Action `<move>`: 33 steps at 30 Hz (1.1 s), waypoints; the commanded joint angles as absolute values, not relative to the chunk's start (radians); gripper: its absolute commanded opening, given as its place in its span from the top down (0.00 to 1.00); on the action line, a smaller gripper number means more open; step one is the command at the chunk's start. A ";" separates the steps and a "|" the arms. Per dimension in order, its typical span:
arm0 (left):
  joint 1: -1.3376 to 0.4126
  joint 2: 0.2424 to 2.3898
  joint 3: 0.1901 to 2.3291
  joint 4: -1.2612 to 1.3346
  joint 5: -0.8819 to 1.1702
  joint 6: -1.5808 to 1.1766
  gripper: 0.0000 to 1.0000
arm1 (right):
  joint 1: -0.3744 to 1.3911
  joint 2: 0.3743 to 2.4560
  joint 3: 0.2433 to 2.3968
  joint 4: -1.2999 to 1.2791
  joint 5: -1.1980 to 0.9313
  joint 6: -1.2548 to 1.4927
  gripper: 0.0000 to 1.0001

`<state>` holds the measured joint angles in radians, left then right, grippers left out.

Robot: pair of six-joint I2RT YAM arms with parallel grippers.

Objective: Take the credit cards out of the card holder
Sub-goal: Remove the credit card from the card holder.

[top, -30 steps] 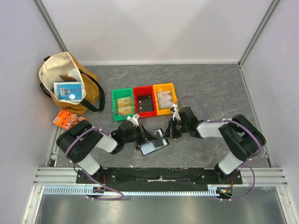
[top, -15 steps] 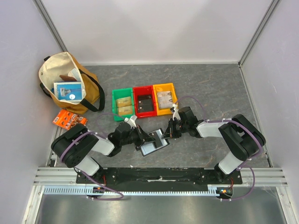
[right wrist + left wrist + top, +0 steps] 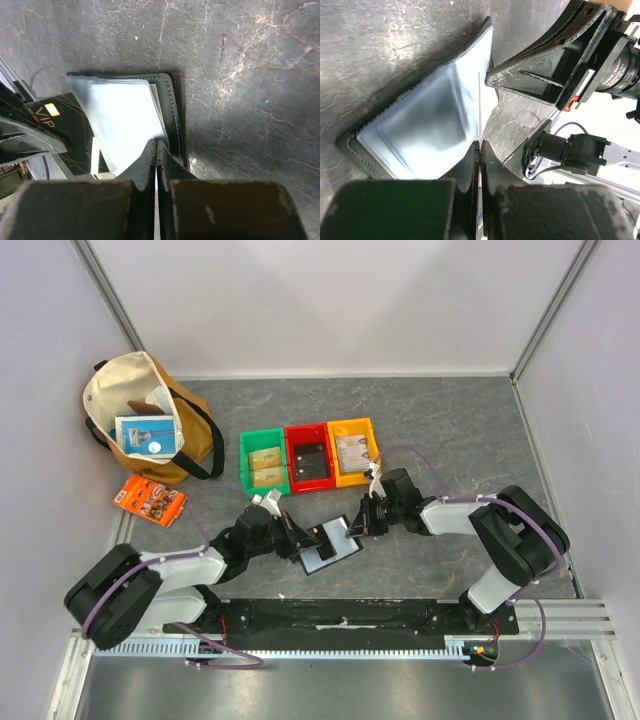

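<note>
The card holder (image 3: 326,556) lies open on the grey table between the two arms, its shiny grey-blue panels (image 3: 420,120) facing up inside a black rim. My left gripper (image 3: 297,540) is shut on a thin black credit card, which shows edge-on (image 3: 479,100) in the left wrist view. In the right wrist view the card shows gold "VIP" lettering (image 3: 55,120) beside the pale panel (image 3: 125,115). My right gripper (image 3: 362,524) is shut at the holder's right edge, pinning that side.
Green (image 3: 243,460), red (image 3: 308,429) and yellow (image 3: 372,440) bins with cards stand in a row just behind the holder. A tan tote bag (image 3: 120,380) sits at the back left, with an orange packet (image 3: 150,499) in front of it.
My left gripper has closed on the card, and the left arm has drawn back toward the near left. The right arm has stayed put on the holder.
</note>
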<state>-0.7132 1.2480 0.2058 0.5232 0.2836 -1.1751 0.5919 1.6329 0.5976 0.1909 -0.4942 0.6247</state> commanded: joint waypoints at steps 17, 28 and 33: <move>-0.710 0.692 0.176 0.385 0.020 -1.028 0.98 | 0.594 1.237 0.635 0.059 -0.399 0.644 0.24; -0.715 0.745 0.224 0.682 0.052 -1.086 0.98 | 0.624 1.153 0.479 0.596 -0.483 0.988 0.15; -0.729 0.798 0.236 0.779 0.074 -1.101 0.98 | 0.655 1.215 0.468 0.805 -0.514 1.066 0.25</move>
